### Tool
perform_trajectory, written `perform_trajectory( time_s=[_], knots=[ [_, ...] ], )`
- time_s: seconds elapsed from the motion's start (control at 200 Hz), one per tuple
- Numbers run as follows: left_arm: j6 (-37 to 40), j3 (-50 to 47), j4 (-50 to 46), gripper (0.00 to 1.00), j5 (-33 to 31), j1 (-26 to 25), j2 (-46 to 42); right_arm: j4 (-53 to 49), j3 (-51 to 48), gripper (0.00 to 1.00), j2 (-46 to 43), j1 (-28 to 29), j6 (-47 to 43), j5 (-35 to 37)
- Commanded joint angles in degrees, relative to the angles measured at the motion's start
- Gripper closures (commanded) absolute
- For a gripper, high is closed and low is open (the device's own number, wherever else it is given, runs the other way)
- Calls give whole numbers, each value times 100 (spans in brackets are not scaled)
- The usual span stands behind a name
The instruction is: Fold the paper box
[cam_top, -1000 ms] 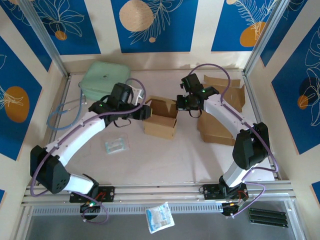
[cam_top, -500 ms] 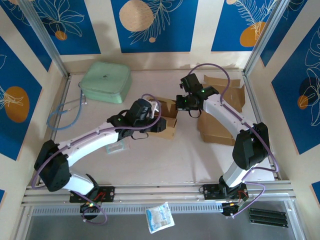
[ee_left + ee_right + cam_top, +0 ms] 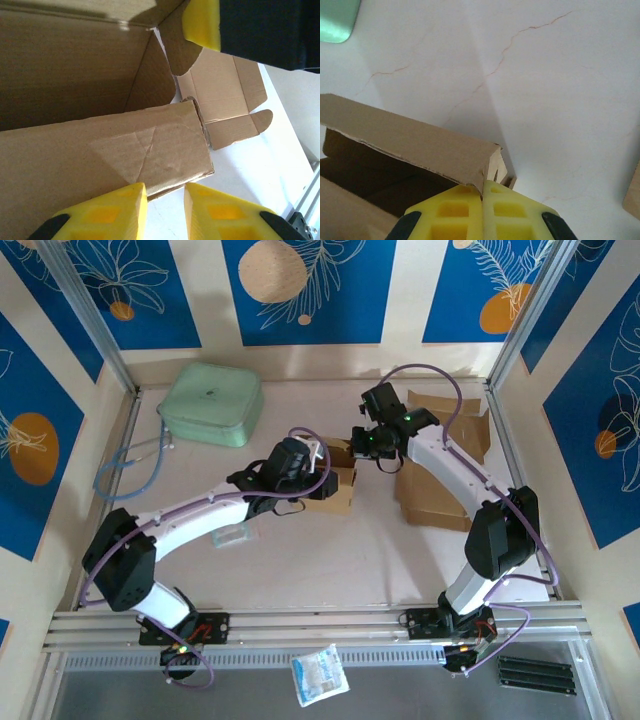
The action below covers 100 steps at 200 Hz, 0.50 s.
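The brown paper box stands open-topped in the middle of the table. My left gripper hovers at its near wall; in the left wrist view its fingertips stand slightly apart just off the folded-down flap, with bare table between them. My right gripper is at the box's far right corner. In the right wrist view its pads are pressed together on the edge of the box wall. One of its yellow fingers shows above the box's open inside.
A green case sits at the back left, with a loose cable beside it. Flat cardboard blanks lie at the right. A small plastic packet lies under the left arm. Another packet rests in front of the rail.
My left arm has swung right, from the box's left side to its near wall, and its jaws have narrowed. The box looks about the same. The right gripper has stayed put.
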Motion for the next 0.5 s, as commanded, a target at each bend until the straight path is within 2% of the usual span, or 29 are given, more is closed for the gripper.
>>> perform_trajectory(
  time_s=[0.0,0.385,0.495],
  knots=[
    [96,97,-177,72,-244,5,150,-241,200,98,47,-21,235,-382],
    [126,188,-210,72,-271,0,194,-463,55,98,48,67,362,-561],
    [125,229,-207,72,-227,5,246,-574,89,98,38,91,196,-271]
  ],
)
